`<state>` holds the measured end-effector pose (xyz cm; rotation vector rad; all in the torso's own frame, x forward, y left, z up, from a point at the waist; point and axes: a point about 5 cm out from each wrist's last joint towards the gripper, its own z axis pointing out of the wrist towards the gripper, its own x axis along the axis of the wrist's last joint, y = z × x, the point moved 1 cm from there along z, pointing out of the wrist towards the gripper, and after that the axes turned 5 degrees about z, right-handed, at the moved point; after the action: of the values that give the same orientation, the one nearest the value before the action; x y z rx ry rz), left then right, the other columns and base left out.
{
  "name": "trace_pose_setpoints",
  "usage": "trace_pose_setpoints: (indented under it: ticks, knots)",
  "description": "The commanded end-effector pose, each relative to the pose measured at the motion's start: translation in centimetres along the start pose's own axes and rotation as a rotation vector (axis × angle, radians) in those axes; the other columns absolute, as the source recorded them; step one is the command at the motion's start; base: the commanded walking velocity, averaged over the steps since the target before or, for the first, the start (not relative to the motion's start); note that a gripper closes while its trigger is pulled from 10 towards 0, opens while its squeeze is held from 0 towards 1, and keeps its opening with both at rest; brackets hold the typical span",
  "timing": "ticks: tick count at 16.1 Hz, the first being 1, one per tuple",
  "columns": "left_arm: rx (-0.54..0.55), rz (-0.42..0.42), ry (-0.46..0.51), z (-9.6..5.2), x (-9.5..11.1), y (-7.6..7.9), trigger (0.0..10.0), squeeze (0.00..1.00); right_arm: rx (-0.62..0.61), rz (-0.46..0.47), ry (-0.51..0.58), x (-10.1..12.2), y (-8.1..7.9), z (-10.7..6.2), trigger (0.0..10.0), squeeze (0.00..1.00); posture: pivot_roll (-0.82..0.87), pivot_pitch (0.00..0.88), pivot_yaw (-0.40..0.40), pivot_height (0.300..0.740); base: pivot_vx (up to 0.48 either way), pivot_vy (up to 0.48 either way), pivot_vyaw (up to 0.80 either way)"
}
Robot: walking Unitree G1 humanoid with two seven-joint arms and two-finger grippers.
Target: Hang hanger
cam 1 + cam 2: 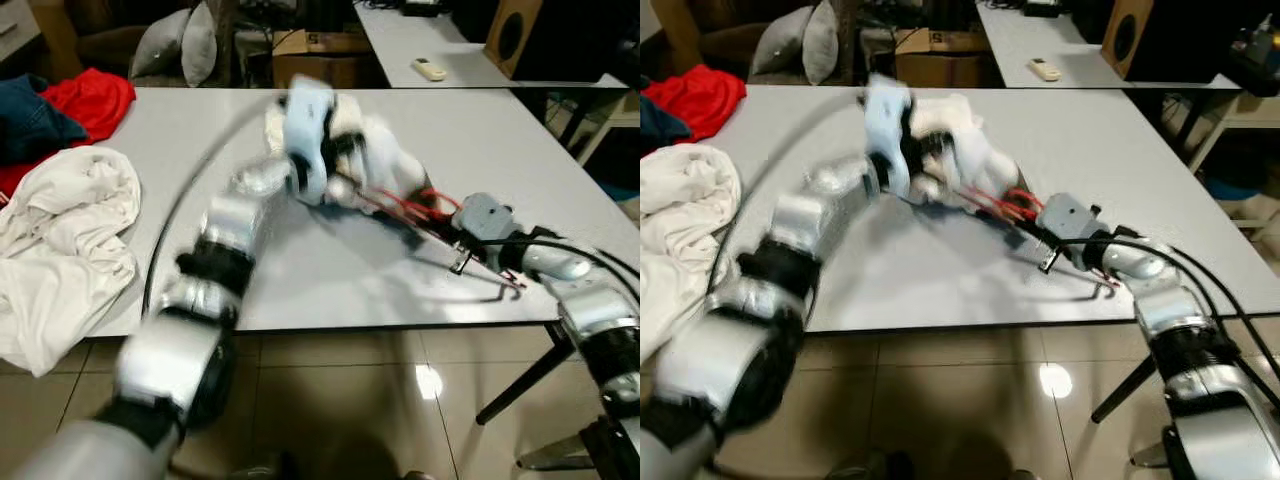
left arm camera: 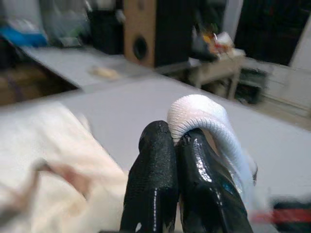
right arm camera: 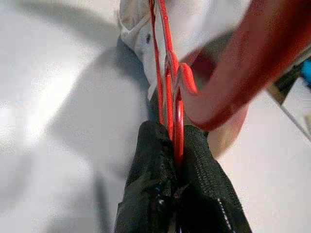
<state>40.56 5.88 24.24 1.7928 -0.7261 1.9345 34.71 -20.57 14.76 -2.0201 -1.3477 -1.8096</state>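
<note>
A red wire hanger is held up over the middle of the white table, its thin doubled wires running into a white garment bunched on the tabletop. In the right wrist view the hanger's hook is curving up close to the camera as a broad, blurred red arc, while the straight wires are stretching away toward the cloth.

The right gripper is reaching in from the table's near right edge, and its two black fingers are pressing together on the hanger's wires, with the red metal pinched between them.

The left gripper is hovering above the garment near the table's centre, its fingers clamping a fold of the white cloth, which is bulging over the fingertips as a rounded ribbed roll.

At the table's left end a loose white shirt is hanging partly over the edge, with red clothes behind it.
</note>
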Motion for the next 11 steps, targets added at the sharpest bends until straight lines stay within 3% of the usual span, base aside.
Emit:
trace_pose_setpoints:
  ticks: [1, 4, 6, 9, 11]
  knots:
    - [0.046, 0.039, 0.018, 0.1, 0.9, -0.9, 10.0, 0.0, 0.001, 0.005, 0.021, 0.6, 0.4, -0.8, 10.0, 0.0, -0.08, 0.003, 0.074, 0.74, 0.0, 0.0, 0.0]
    - [0.21, 0.119, 0.075, 0.2, 3.8, -3.7, 10.0, 0.0, 0.112, -0.006, -0.017, 0.7, -1.3, -2.8, 10.0, 0.0, -0.08, 0.0, 0.081, 0.74, 0.0, 0.0, 0.0]
    - [0.259, 0.129, 0.102, 0.2, 4.9, -4.4, 10.0, 0.0, 0.141, 0.007, -0.046, 0.7, -1.6, -3.9, 10.0, 0.0, -0.08, 0.0, 0.086, 0.74, 0.0, 0.0, 0.0]
    - [0.294, 0.198, 0.065, 0.3, 4.1, -4.6, 10.0, 0.0, 0.138, 0.032, -0.069, 2.0, -1.2, -7.2, 10.0, 0.0, -0.08, 0.0, 0.087, 0.74, 0.0, 0.0, 0.0]
    - [0.23, 0.221, 0.015, 0.4, 2.3, -3.8, 10.0, 0.0, 0.113, 0.063, -0.037, 3.7, -0.7, -9.5, 10.0, 0.0, -0.09, 0.0, 0.085, 0.74, 0.0, 0.0, 0.0]
